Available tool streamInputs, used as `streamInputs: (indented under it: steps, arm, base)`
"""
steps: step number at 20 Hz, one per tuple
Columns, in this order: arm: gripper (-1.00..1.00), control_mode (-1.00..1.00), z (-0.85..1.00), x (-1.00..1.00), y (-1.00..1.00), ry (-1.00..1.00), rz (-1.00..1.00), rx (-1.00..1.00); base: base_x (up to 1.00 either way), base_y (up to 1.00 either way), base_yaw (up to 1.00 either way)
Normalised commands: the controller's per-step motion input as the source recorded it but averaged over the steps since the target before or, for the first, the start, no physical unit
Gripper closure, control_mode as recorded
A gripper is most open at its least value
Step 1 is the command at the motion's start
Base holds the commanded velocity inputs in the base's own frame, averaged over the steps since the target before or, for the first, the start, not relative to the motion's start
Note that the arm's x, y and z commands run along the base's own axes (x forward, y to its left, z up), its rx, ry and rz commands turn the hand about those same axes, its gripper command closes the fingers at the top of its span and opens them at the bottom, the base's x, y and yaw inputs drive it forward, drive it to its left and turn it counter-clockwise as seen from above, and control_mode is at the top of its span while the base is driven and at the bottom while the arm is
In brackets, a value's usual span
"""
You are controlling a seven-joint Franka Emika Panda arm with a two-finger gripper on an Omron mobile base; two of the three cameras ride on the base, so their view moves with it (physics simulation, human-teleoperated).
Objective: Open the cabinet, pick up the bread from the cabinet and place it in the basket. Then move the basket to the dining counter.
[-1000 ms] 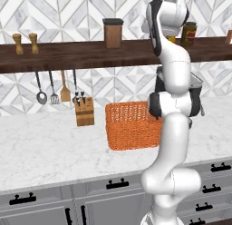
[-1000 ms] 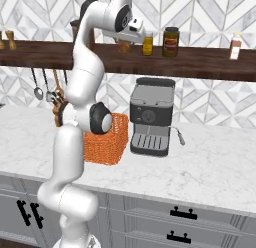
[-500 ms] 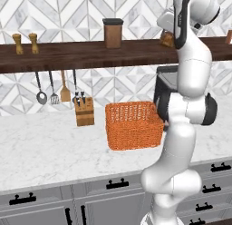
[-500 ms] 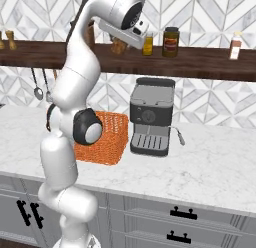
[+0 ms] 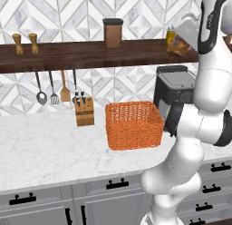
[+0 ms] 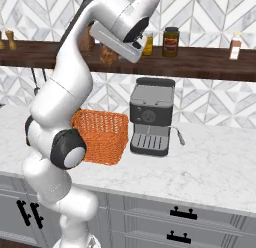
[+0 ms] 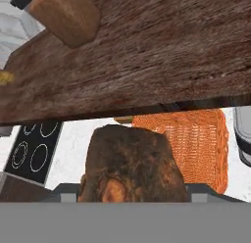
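Left base view: you see the basket on the marble worktop, between the knife block and the coffee machine. The bread sits high at the shelf edge.
Right base view: the bread peeks from behind the hand, above the basket.
Hand view: the gripper pinches the bread, at the shelf edge, with the basket below.

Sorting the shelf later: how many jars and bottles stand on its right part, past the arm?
3 in the right base view: a yellow jar by the arm, a dark-lidded jar beside it, and a white bottle far right. The arm may hide others.
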Motion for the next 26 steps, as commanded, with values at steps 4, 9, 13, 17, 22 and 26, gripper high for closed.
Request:
streamInputs:
  steps: [4, 9, 13, 17, 22, 26]
  arm:
    - [1.0, -1.0, -0.53, -1.0, 0.35, -0.03, 0.21, 0.0]
    - [1.0, -1.0, -0.92, -1.0, 0.57, 0.0, 0.27, 0.0]
    - [1.0, -1.0, -1.0, -0.69, 0.88, -0.05, 0.31, 0.0]
    - [1.0, -1.0, -1.0, 0.55, 0.56, -0.05, 0.19, -0.15]
    - [1.0, -1.0, -1.0, 0.99, 0.36, -0.13, 0.06, -0.15]
    - [1.0, -1.0, -0.79, 0.94, 0.0, -0.08, 0.03, -0.06]
  base:
    - [0.0, 0.0, 0.0]
    - [0.0, 0.0, 0.0]
    - [0.0, 0.0, 0.0]
    - [0.0, 0.0, 0.0]
    - [0.0, 0.0, 0.0]
    - [0.0, 0.0, 0.0]
